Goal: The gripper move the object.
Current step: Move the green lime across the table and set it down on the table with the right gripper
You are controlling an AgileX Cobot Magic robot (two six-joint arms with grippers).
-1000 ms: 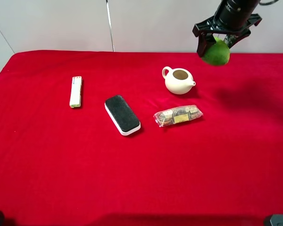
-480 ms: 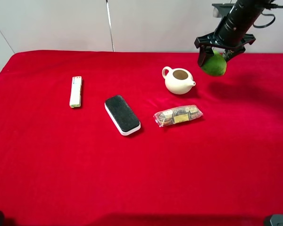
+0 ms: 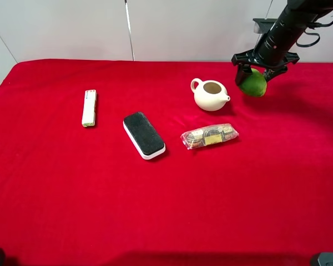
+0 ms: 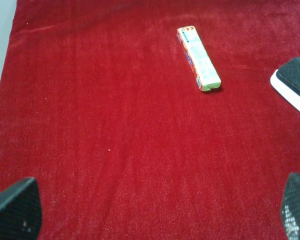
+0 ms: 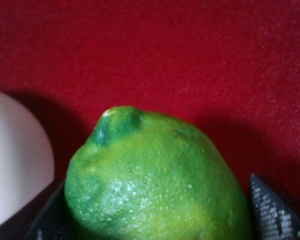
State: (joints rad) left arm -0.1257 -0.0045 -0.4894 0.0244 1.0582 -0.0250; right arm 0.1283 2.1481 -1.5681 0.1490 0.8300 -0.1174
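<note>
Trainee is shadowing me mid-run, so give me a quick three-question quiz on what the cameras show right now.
1. True or false: the right gripper is shut on the green fruit.
2. How many loose items lie on the red cloth, fruit excluded? A) two B) four C) six
3. Fill in: the left gripper, holding nothing, is ____.
Key: 1 true; 2 B; 3 open.

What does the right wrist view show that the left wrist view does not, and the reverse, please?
Only the right wrist view: the lime held in the right gripper, with the teapot showing its white side near it. Only the left wrist view: a slim box, one end of an eraser, and the open, empty left gripper. Both: the red cloth.
</note>
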